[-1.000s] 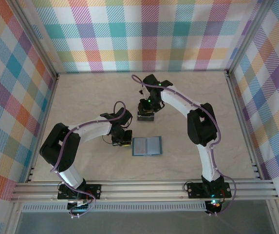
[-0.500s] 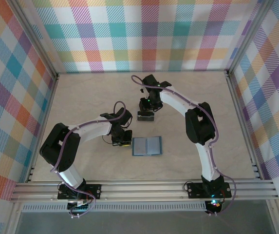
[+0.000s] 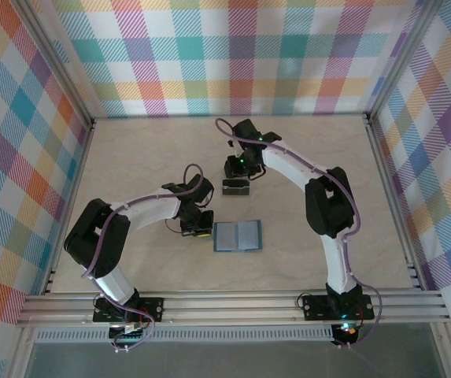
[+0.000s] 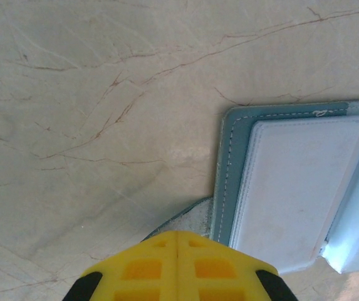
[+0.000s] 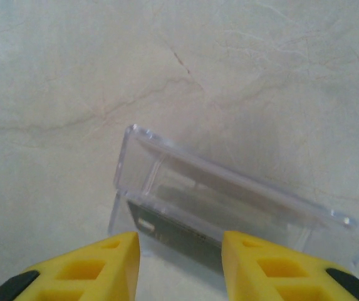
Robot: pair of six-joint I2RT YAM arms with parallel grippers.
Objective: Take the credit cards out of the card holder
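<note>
1. Task status. The holder (image 3: 238, 235) lay unfolded and flat on the surface (image 3: 142, 161), just below the centre of the overhead frame. Both pale inner panels faced up. In the left wrist view the holder filled the right side of the frame, a teal stitched rim around a pale slotted panel. I saw no dark card in that panel. I could not tell whether a slot on the other panel was loaded.

2. Extracted items. One dark card (image 5: 170, 229) lay outside the holder, above it in the overhead frame and well apart from it. A clear plastic box held the card, which showed through it. I could not tell whether more cards were stacked there.

3. Tool state.
- The left tool (image 4: 178, 241) was fully closed and held nothing. It sat at the lower centre of its own frame, just beside the holder's left edge.
- The right tool (image 5: 180, 244) stood at a narrow gap, with its jaws still well above the card. I saw no grip on the card.

4. Remaining work, as I judged it. At least one card was out. I needed to check the holder's slots and pull anything left in them.

5. Markings. I could read no brand, label or lettering. A small pale mark sat near one corner of the card, and it was too small to read.
</note>
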